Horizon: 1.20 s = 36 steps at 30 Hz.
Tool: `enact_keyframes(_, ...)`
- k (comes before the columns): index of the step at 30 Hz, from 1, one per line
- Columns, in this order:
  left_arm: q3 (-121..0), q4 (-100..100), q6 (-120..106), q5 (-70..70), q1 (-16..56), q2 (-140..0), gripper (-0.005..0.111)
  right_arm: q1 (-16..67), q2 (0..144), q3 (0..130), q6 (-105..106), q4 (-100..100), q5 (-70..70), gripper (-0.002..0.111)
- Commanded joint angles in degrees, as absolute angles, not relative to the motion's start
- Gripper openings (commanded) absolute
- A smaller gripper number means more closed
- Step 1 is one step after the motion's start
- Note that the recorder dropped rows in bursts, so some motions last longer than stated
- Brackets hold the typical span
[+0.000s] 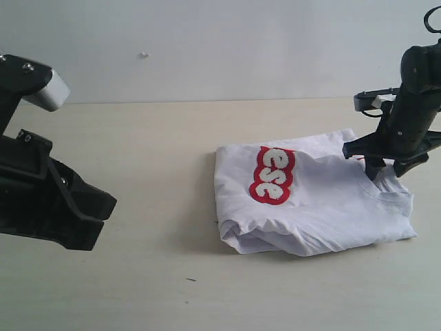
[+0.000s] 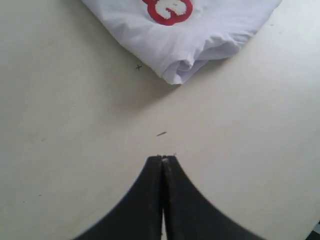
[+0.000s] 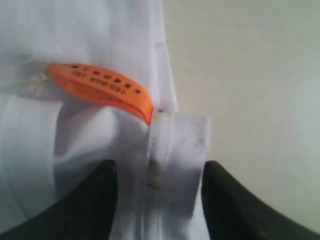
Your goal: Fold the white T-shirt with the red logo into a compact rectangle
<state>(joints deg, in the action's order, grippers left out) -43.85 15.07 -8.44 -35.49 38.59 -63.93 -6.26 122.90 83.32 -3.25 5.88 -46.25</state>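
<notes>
The right claw (image 1: 377, 169) is down on the far right corner of the white T-shirt (image 1: 324, 200), its two black fingers (image 3: 102, 200) spread apart. Through its own camera they straddle a stitched fold of white cloth that rises between them, and neither looks clamped onto it. Just beyond that fold lies an orange neck tag (image 3: 100, 87) with small dark print, curled over the fabric.

The shirt lies right of the middle of the surface (image 1: 138, 152), folded into a thick, roughly rectangular bundle with soft, rounded edges along the near side. The red logo (image 1: 273, 175) sits near its left end, turned sideways. Only the fuzzy white letters "ese" on their red outline show; the rest runs under a fold.

Well away on the left, the left claw (image 1: 105, 207) hangs over bare surface with its fingers pressed tightly together and nothing between them. From its own camera, a corner of the folded shirt (image 2: 200, 35) and a bit of the logo (image 2: 169, 9) lie ahead of it, clear of the tips.

The surface is a pale, matte cream, plain apart from a tiny dark sliver (image 2: 161, 134) and a small cross-shaped mark (image 2: 138, 67) near the shirt's corner. Behind it stands a plain whitish wall (image 1: 207, 41) with one small speck (image 1: 143, 54).
</notes>
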Motion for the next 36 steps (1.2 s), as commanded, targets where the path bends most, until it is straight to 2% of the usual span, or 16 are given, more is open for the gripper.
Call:
enact_keyframes(1, -44.17, 15.72, -8.73, -35.51, 38.94, -63.75, 0.000, -6.43, 122.81, 83.72, 0.83, 2.96, -44.00, 0.026)
enact_keyframes(4, -44.17, 15.72, -8.83, -35.51, 38.94, -63.75, 0.000, -6.43, 122.81, 83.72, 2.46, 2.96, -44.69, 0.004)
enact_keyframes(5, -44.17, 15.72, -8.83, -35.51, 38.94, -63.75, 0.000, -6.43, 122.81, 83.72, 2.72, 2.96, -44.70, 0.000)
enact_keyframes(15, -44.17, 15.72, -9.07, -35.51, 38.94, -63.75, 0.000, -5.28, 118.29, 83.89, 8.07, 0.52, -41.73, 0.000)
enact_keyframes(19, -44.17, 15.72, -9.07, -35.51, 38.94, -63.75, 0.000, -3.66, 114.32, 83.89, 18.98, -2.16, -37.52, 0.000)
enact_keyframes(25, -44.17, 15.60, -9.07, -35.51, 38.94, -63.75, 0.000, -3.39, 112.95, 83.89, 19.27, -2.60, -25.80, 0.000)
enact_keyframes(29, -44.17, 15.72, -9.15, -35.37, 38.94, -63.75, 0.000, -3.39, 115.37, 83.89, 18.79, -0.99, -23.02, 0.000)
enact_keyframes(32, -44.17, 15.72, -9.15, -35.37, 38.94, -63.75, 0.000, -3.39, 117.00, 83.89, 18.79, 1.29, -22.05, 0.007)
enact_keyframes(36, -44.17, 15.91, -9.15, -35.37, 38.94, -63.75, 0.000, -3.39, 118.09, 83.89, 15.35, 5.90, -21.95, 0.030)
